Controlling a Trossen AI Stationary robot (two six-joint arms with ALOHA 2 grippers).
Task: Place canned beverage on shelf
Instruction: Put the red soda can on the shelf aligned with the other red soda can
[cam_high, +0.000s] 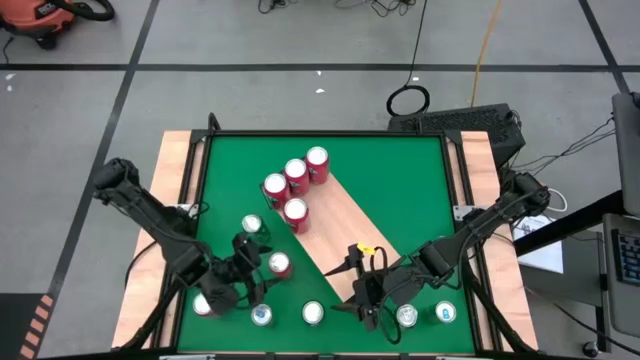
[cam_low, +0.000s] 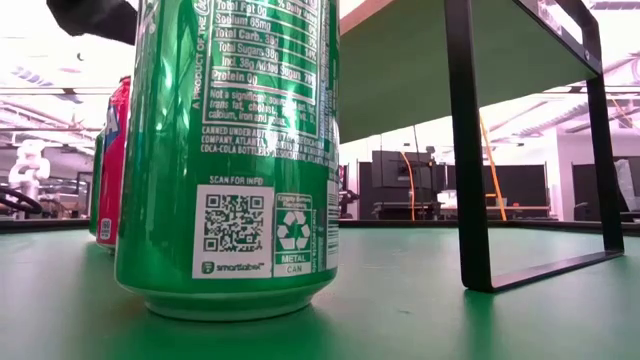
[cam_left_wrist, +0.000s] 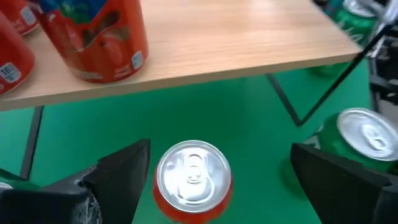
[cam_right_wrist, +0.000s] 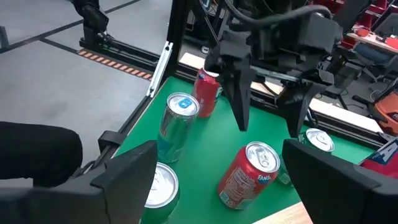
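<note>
Left hand (cam_high: 252, 290) open — astride red can (cam_high: 280, 264), seemingly.

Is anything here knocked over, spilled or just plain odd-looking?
Nothing stands out. The four red cans stand upright on the light wood-grain shelf board, and the loose cans on the green table are upright too, with no spill or dent visible. The red can between the left tool's open fingers looks intact.

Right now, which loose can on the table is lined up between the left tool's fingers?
The red can standing just off the shelf edge, directly under the open left tool. The cans around it are green or silver-topped and sit outside the fingers.
</note>
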